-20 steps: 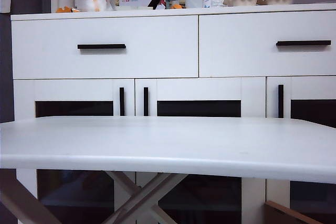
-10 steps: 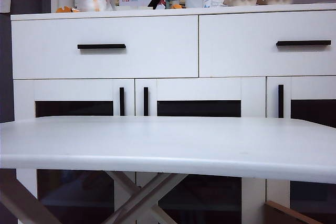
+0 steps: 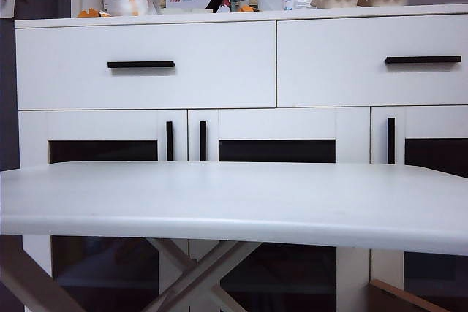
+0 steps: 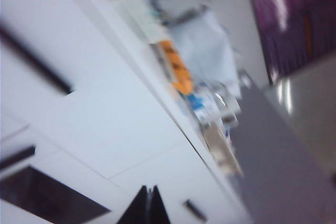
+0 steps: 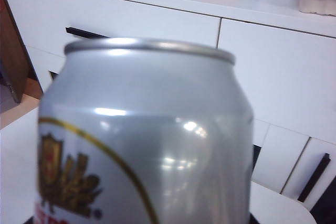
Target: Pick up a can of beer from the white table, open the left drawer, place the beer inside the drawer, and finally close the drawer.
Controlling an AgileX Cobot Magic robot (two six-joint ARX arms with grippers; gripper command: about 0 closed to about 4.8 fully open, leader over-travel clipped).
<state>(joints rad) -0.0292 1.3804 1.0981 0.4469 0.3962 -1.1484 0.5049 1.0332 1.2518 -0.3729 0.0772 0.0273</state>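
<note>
While the right claw holds the can (image 5: pixel 144 135) upright close before its camera, above the desk (image 5: pixel 273 205) near its edge, its fingers are hidden. I judge this keeps the beer ready. The left claw (image 4: pixel 147 205) is shut and empty, facing the drawer (image 3: pixel 146 65), probably for the handle (image 3: pixel 141 64).

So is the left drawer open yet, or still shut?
Shut. In the exterior view the left drawer sits flush with the drawer beside it, its black handle untouched, no gap showing.
</note>
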